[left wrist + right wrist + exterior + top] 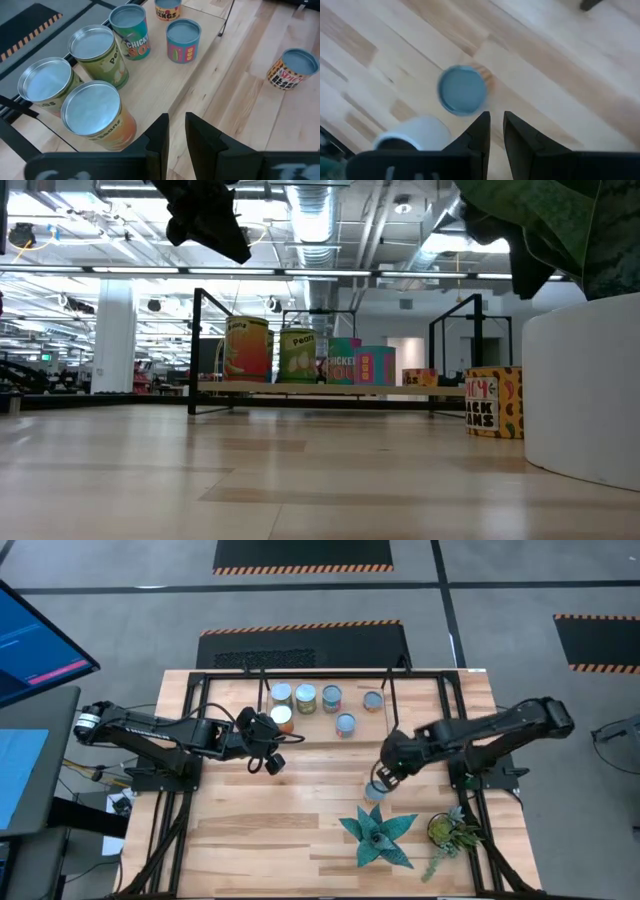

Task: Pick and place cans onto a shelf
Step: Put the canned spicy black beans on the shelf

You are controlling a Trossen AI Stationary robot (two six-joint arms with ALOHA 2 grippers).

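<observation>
Six cans (306, 698) are on the shelf (420, 690); the seventh can (462, 90) sits on the table (290, 810) beside a white plant pot (417, 131). The right gripper (383, 777) hovers over it, fingers nearly closed, holding nothing. The left gripper (272, 762) is near the shelf, slightly open and empty.

6 cans (300, 355) stand on the shelf (330, 388).

A teal can (131, 31) on the shelf (165, 80) reads "CHICKEN SO", the rest cut off. An orange can (167, 9) behind it shows "INGS". A green can (102, 55) shows "Pe". The nearest can (97, 117) reads "Beans". The can off the shelf (292, 69) reads "SPICY BLACK BEANS".
</observation>
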